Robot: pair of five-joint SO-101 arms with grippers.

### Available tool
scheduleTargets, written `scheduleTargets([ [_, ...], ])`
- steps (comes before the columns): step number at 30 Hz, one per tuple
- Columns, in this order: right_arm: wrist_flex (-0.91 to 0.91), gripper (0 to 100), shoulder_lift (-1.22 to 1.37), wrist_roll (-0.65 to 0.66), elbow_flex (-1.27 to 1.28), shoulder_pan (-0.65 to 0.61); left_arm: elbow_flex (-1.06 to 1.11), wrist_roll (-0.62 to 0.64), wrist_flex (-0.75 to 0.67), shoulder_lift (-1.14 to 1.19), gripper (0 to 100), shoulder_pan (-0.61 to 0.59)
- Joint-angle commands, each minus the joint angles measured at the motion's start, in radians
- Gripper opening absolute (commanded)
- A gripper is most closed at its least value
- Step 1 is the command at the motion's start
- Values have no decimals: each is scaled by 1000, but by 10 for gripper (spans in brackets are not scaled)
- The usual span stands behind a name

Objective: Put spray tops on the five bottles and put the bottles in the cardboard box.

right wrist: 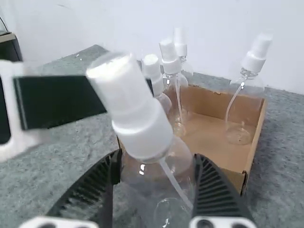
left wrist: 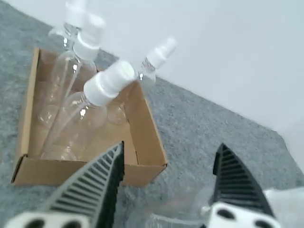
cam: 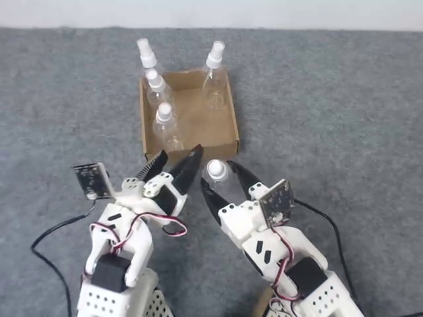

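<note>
The open cardboard box (cam: pixel 190 146) lies on the grey mat, and clear bottles with white spray tops stand in it: two on its left side (cam: pixel 164 120) (cam: pixel 156 86) and one at its far right (cam: pixel 213 71). Another capped bottle (cam: pixel 146 54) stands at the box's far left corner; whether it is inside, I cannot tell. Just in front of the box, my right gripper (cam: pixel 218 177) (right wrist: pixel 156 161) is shut on a clear bottle (cam: pixel 217 170) (right wrist: pixel 154 173), upright with its spray top on. My left gripper (cam: pixel 178 156) (left wrist: pixel 170 149) is open and holds nothing, right beside it at the box's front wall (left wrist: pixel 40 171).
Grey carpet-like mat (cam: pixel 344 105) covers the table around the box, with a white wall behind it. A black cable (cam: pixel 49 238) loops left of the left arm. Another cable (cam: pixel 330 228) runs right of the right arm.
</note>
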Motion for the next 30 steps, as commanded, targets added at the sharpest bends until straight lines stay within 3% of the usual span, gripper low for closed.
scheduleTargets([
  [1, 25, 84, -24, 14, 25, -4, -82, 12, 9, -20, 283, -18],
  [8, 58, 84, -24, 14, 25, 39, -168, -38, 126, -21, 283, -149],
  [19, 58, 84, -24, 12, 25, 156, -156, -155, 124, -21, 283, -361],
  [25, 58, 84, -24, 12, 25, 182, -50, -206, 120, -21, 283, -373],
  [30, 58, 84, -24, 12, 25, 183, 108, -284, -11, -21, 283, -382],
])
